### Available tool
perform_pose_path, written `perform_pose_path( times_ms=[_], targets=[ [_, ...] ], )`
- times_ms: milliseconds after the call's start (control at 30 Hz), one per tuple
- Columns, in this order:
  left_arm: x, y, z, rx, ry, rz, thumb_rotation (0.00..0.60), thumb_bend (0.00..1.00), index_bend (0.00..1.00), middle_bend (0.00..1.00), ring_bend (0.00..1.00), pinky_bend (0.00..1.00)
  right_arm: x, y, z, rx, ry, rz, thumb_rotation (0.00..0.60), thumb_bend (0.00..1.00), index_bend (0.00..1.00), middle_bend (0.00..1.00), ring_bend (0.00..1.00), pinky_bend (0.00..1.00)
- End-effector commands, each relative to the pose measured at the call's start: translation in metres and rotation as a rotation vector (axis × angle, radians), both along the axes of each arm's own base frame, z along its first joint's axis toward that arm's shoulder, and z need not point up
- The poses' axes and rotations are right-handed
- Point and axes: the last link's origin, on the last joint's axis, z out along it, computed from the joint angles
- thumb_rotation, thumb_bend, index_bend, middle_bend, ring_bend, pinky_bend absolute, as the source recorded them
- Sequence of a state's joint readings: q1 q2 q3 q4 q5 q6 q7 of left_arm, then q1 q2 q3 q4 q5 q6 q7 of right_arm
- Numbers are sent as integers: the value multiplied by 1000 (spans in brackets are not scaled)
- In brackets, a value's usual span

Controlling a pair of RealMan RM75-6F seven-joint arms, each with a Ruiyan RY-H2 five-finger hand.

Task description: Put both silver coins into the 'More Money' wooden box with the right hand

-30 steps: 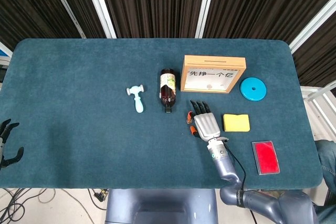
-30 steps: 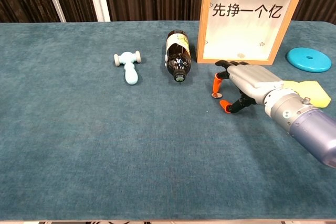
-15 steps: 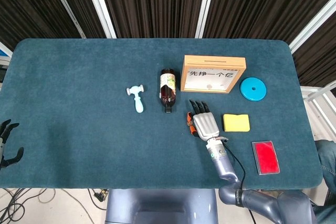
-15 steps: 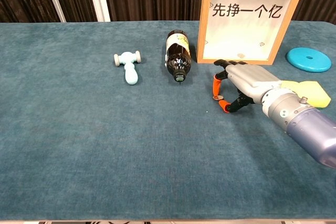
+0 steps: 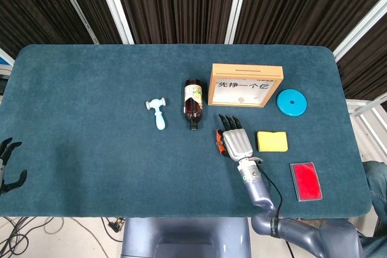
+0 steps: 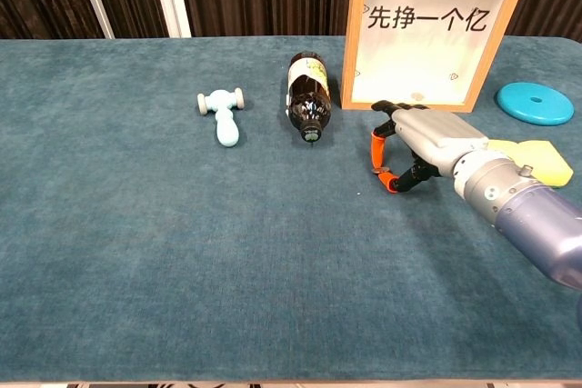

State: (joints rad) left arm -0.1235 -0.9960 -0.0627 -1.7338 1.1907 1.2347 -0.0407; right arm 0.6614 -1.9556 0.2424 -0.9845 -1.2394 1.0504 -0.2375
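Chest view shows the right hand (image 6: 427, 141) pinching a barely discernible silver coin (image 6: 384, 170); second coin indiscernible.

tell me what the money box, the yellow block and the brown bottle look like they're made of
The framed 'More Money' box looks like light unvarnished wood, with visible grain on the frame and a glossy pale front panel, maybe plastic or glass. The yellow rectangular block seems to be soft matte sponge or foam, given its rounded edges. The brown lying bottle looks like translucent plastic or glass; its shine leaves that open.
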Motion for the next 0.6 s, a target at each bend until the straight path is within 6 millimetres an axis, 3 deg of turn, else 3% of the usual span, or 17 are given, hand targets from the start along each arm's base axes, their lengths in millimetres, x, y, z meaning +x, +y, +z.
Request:
perform_pose_path(
  times_ms=[33,600],
  targets=[
    [0,0,0,-1,0,1,600,399,159,0,0,28,0,0,1,-2,0,1,600,465,545,10,0,0],
    [0,0,0,-3,1,5,600,399,159,0,0,30,1,-1,1,-2,-2,-2,600,476,563,11,0,0]
  ],
)
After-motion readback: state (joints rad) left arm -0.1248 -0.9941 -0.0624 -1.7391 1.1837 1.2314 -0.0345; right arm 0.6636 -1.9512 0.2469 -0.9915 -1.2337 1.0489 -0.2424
